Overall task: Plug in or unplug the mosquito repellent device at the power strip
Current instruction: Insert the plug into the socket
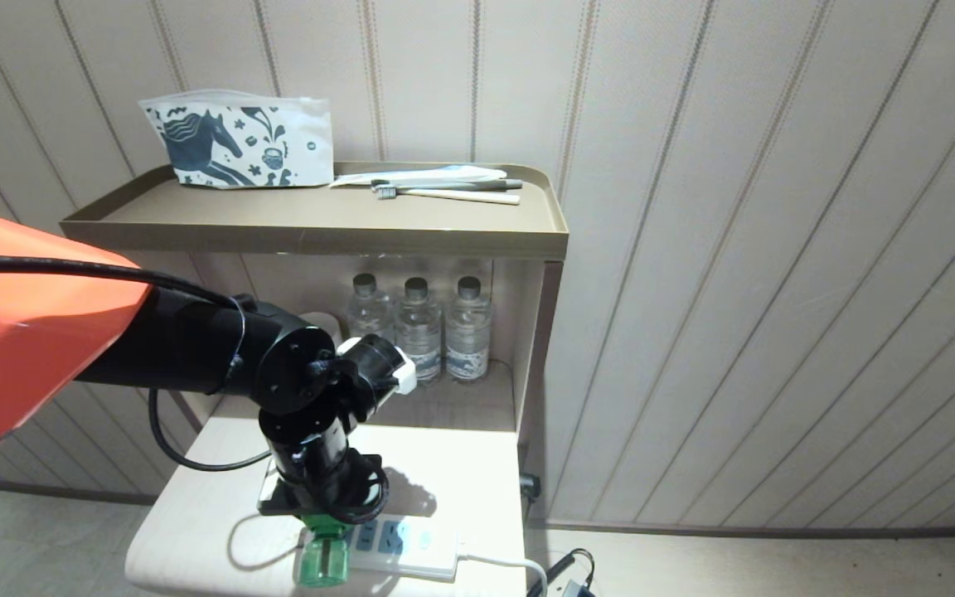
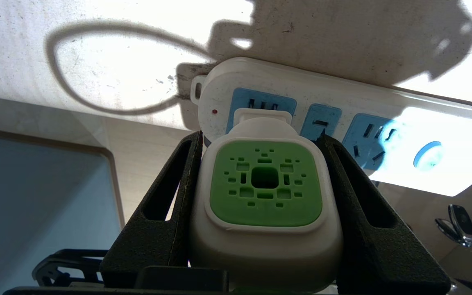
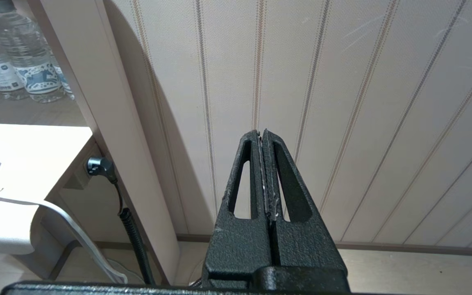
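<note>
Left gripper (image 2: 260,196): black slotted fingers (image 2: 166,205) clamped on either flank of the white head of the mosquito repellent device (image 2: 265,213) — closed on it, pointing down at the tabletop from the black forearm.
Device, heading: the small plug-in vaporizer with the square green vented top faces up at the wrist camera; its plug end meets the first light-blue socket face of the strip, prongs hidden, so how deep they sit cannot be told.
Device, long axis: in the head view the translucent green liquid bottle (image 1: 324,557) hangs down from under the gripper, so the long axis runs roughly upright, bottle at the bottom and vented green top at the top.
Power strip (image 2: 383,119): long flat white rectangle lying on the pale table (image 1: 461,464) near its front edge, three light-blue socket faces in a row, a round blue button at the far end, a small red dot by the first socket; a white cord (image 1: 511,564) leaves its right end over the table edge.
Around: three clear water bottles (image 1: 417,327) stand in the open shelf behind the table; a horse-print pouch (image 1: 237,143) and toothbrushes (image 1: 444,189) lie on the brown top tray.
In the way: the black wrist and its cable cover the strip's left end in the head view.
Right gripper (image 3: 265,180): fingers pressed together — empty, parked by the striped wall panel.
</note>
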You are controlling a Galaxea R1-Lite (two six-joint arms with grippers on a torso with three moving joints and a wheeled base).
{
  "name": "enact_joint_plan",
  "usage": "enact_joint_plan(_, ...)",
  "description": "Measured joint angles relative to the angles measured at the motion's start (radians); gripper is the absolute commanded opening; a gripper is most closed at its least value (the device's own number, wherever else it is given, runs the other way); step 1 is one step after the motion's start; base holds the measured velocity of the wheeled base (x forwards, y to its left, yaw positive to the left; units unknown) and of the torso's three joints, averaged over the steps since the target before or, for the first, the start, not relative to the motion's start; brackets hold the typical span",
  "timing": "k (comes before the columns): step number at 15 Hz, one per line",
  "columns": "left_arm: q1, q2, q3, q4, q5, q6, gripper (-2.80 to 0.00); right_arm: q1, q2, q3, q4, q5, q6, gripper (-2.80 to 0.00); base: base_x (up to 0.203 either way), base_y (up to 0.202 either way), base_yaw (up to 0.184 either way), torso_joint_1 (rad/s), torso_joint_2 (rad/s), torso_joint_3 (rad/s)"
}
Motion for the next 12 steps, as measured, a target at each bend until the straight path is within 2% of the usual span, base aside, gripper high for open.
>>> enact_joint_plan(12,0.025,0.031,0.01,-0.036,-0.01,0.02,-2.8,0.001,0.0,0.0,0.0,0.0,0.0,-2.8,0.0,0.0,0.0,0.0,0.0,0.0)
